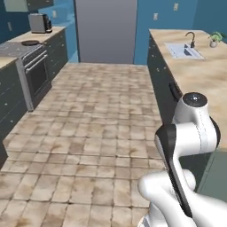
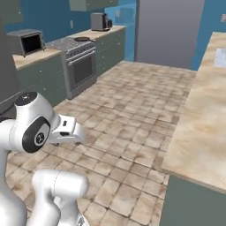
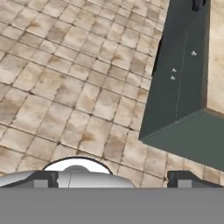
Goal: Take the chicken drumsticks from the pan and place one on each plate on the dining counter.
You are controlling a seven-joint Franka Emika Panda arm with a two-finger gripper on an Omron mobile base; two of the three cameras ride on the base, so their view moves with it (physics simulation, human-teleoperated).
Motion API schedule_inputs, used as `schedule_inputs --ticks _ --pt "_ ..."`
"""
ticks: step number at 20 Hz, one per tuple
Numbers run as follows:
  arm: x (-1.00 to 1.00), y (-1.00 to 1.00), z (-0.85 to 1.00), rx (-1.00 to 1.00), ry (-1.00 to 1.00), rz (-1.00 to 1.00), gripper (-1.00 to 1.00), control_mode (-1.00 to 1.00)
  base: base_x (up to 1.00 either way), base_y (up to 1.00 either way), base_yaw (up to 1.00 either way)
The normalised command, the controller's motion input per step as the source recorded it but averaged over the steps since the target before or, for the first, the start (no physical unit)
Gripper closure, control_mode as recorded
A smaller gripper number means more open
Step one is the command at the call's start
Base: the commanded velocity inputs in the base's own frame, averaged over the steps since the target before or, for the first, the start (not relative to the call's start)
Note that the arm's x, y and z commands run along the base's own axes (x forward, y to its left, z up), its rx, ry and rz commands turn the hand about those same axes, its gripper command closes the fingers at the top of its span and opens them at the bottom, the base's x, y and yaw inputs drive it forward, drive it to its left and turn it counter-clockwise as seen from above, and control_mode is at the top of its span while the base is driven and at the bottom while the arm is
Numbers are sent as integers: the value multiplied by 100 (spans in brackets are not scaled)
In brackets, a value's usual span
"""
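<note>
Left base view has the pan sitting on the stove away at ten o'clock, a dark disc too small to show any drumsticks in it. A coffee maker stands just past it. Off at one o'clock a beige counter carries a sink and a small plant. The gripper hangs over the tiled floor, its two tips set wide apart with nothing between them.
</note>
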Motion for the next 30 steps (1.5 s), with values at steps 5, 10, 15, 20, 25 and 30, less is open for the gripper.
schedule_inputs --ticks 5,10,15,20,25,30 --pt "0 0 0 0 0 0 -100 100 100 100 -35" --pt "0 0 0 0 0 0 -100 100 100 100 -41" --pt "0 0 0 0 0 0 -100 100 100 100 -38" --pt "0 0 0 0 0 0 -100 100 100 100 -37" --pt "0 0 0 0 0 0 -100 100 100 100 -31" --pt "0 0 0 0 0 0 -100 100 100 89 -15"
